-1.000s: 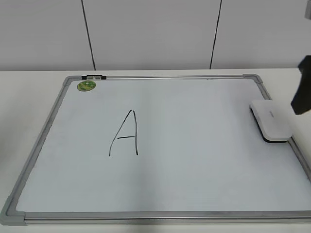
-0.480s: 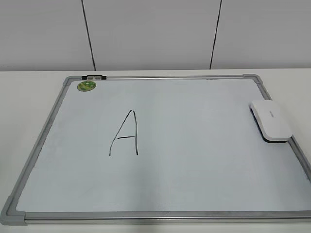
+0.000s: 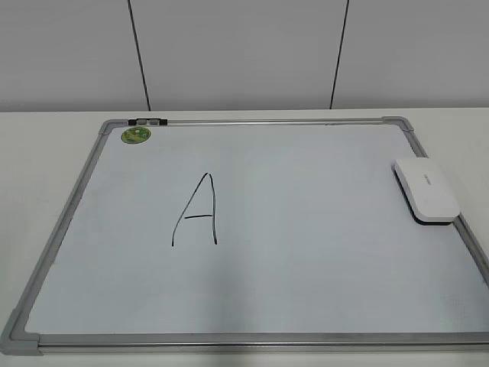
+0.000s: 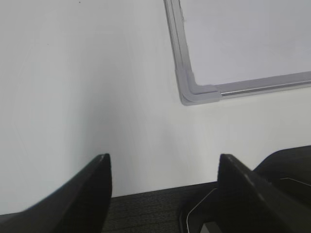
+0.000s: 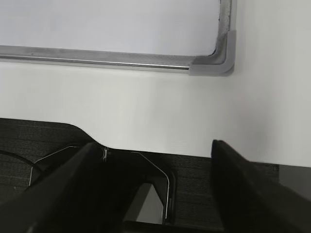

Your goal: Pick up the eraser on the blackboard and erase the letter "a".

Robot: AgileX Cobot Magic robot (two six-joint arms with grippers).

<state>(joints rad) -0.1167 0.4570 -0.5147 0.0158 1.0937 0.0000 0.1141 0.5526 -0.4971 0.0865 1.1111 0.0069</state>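
The blackboard (image 3: 306,252), a white board with a grey frame and a green sticker (image 3: 136,135), lies flat on the table. The eraser (image 3: 425,190) rests white side up on the board's right edge. A large capital "A" (image 3: 197,210) is drawn left of centre; no small letter "a" shows anywhere on the board. Neither gripper shows in the exterior view. My left gripper (image 4: 163,162) is open and empty over the table's front edge, near the board's near-left corner (image 4: 194,92). My right gripper (image 5: 155,145) is open and empty near the near-right corner (image 5: 218,63).
The white table (image 3: 46,153) surrounds the board. A dark textured base (image 4: 146,208) lies under the front table edge in both wrist views. A grey panelled wall (image 3: 229,53) stands behind the table.
A dark arm part at the right edge of the exterior view several seconds ago has gone out of frame. The eraser and board have not moved.
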